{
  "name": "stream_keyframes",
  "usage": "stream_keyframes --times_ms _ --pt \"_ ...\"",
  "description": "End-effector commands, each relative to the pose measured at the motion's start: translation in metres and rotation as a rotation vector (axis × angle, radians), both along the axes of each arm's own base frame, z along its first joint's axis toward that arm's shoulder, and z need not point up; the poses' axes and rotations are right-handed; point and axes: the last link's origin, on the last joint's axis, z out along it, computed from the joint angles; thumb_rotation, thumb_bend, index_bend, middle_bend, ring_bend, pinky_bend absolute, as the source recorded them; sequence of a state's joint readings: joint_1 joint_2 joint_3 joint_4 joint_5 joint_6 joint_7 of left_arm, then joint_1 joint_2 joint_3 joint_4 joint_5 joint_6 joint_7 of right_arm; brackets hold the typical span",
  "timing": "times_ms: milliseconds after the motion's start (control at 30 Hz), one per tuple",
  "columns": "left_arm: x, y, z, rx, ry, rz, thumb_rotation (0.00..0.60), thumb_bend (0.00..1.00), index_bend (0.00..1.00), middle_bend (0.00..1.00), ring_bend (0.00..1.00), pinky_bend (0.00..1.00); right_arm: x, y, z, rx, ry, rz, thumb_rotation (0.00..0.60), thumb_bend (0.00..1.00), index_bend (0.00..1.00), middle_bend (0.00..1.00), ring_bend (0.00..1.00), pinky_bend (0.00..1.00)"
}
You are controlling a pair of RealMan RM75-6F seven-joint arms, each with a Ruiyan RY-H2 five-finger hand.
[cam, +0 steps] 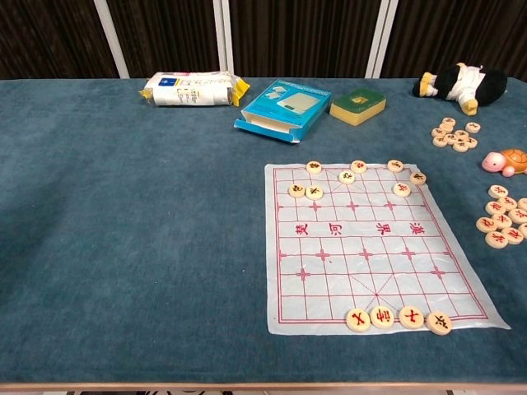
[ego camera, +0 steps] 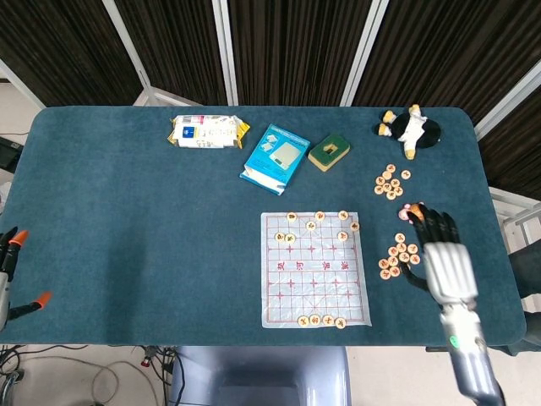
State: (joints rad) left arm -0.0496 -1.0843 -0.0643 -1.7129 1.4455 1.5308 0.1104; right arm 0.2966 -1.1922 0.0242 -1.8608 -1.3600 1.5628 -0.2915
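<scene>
A paper Chinese-chess board (ego camera: 313, 279) (cam: 370, 255) lies right of the table's middle. Several round wooden pieces (ego camera: 292, 216) (cam: 314, 167) sit along its far rows, and a row of pieces (ego camera: 315, 320) (cam: 383, 314) lines its near edge. My right hand (ego camera: 444, 258) hovers off the board's right side, fingers spread and holding nothing. It is just right of a loose pile of pieces (ego camera: 396, 256) (cam: 501, 220), with its fingertips by the pink turtle toy (ego camera: 408, 211) (cam: 506, 160). My left hand (ego camera: 8, 271) shows only at the head view's left edge, fingers apart and empty. The chest view shows neither hand.
A second pile of pieces (ego camera: 389, 181) (cam: 454, 136) lies beyond the turtle. At the back stand a penguin plush (ego camera: 410, 128) (cam: 461, 82), a green sponge (ego camera: 329, 152) (cam: 357, 104), a blue box (ego camera: 275, 157) (cam: 284, 107) and a snack pack (ego camera: 207, 131) (cam: 189, 89). The blue-green table (ego camera: 127, 211) spreads wide to the left.
</scene>
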Motion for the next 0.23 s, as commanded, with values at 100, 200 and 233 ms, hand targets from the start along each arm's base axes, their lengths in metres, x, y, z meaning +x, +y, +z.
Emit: stream_keyframes --times_ms 100,200,233 --pt "-0.004 0.003 0.006 0.02 -0.014 0.01 0.6 0.04 0.0 0.0 0.0 0.04 -0.062 0.075 0.013 0.017 0.102 0.008 0.6 0.37 0.07 0.0 0.0 0.0" --pt "-0.004 0.004 0.008 0.027 -0.022 0.006 0.6 0.04 0.0 0.0 0.0 0.04 -0.065 0.075 0.02 0.001 0.161 0.028 0.6 0.37 0.07 0.0 0.0 0.0" --pt "-0.005 0.004 0.009 0.03 -0.024 0.007 0.6 0.04 0.0 0.0 0.0 0.04 -0.067 0.075 0.021 -0.009 0.177 0.022 0.6 0.37 0.07 0.0 0.0 0.0"
